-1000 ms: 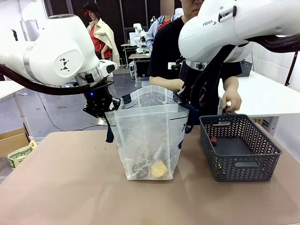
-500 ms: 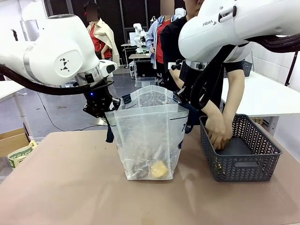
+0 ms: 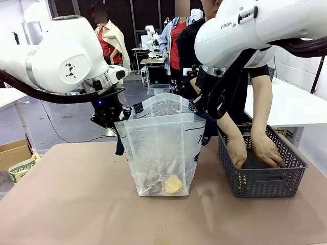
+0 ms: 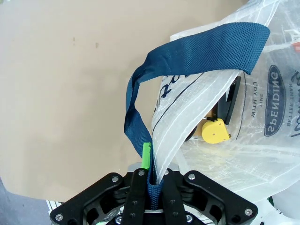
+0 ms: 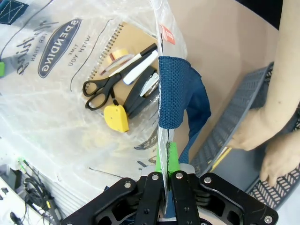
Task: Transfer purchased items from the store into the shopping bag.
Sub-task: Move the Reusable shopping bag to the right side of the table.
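The shopping bag point(image 3: 162, 135) stands upright mid-table with its mouth held wide. My left gripper point(image 3: 109, 120) is shut on its left rim and navy strap point(image 4: 140, 117), the green pads point(image 4: 146, 161) pinching the plastic. My right gripper point(image 5: 166, 158) is shut on the opposite rim and strap point(image 5: 174, 89). Inside the bag lie purchased items: a yellow tape measure point(image 5: 117, 118), black scissors point(image 5: 101, 89), a tan notebook point(image 5: 125, 41) and a marker point(image 5: 140, 65). The store, a dark grey basket point(image 3: 263, 184), sits right of the bag. Both of the person's hands point(image 3: 238, 150) point(image 3: 267, 149) are down inside it and hide part of its contents.
A cardboard box with green-printed packaging point(image 3: 21, 167) sits off the table's left edge. A white table point(image 3: 291, 104) stands behind the basket. Bare tabletop point(image 3: 71, 204) lies in front of and left of the bag.
The person leaned in and put both hands into the basket, covering a small red item seen there before. Both arms and the bag have stayed still.
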Available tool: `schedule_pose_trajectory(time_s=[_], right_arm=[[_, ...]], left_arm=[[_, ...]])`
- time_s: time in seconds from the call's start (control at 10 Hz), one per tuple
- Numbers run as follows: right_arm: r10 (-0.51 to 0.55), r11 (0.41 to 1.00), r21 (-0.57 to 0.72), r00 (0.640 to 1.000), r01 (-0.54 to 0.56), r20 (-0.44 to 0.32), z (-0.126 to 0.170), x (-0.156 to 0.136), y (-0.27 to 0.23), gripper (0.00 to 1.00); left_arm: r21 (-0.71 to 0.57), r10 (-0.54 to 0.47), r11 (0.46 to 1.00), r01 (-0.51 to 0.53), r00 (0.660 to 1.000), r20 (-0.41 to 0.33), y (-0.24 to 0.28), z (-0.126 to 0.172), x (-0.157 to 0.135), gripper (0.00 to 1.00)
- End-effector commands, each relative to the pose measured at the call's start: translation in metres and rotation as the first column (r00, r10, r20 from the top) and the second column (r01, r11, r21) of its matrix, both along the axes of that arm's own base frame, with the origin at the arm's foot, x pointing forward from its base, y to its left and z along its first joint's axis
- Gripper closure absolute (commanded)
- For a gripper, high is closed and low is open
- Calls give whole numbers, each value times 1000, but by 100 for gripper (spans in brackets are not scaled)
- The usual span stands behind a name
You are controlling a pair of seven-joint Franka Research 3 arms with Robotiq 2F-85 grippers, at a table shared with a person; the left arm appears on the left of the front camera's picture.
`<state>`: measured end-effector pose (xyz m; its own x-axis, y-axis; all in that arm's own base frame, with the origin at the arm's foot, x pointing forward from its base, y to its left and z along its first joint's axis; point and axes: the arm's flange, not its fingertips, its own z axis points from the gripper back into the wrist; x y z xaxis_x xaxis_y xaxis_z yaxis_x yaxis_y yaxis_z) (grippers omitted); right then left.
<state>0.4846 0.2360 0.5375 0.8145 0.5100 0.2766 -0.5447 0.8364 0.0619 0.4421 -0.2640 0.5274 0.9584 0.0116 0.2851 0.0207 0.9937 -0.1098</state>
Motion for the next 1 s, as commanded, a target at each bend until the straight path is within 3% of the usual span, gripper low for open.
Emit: schedule_pose_trajectory(time_s=[0.0, 0.9], right_arm=[[-10, 1000, 1, 1000, 10, -1, 0, 0, -2, 100], [-10, 1000, 1, 1000, 10, -1, 0, 0, -2, 100]], left_arm=[[-3, 19, 1000, -19, 1000, -1, 4, 0, -1, 100], [-3, 19, 1000, -19, 1000, -1, 4, 0, -1, 100]])
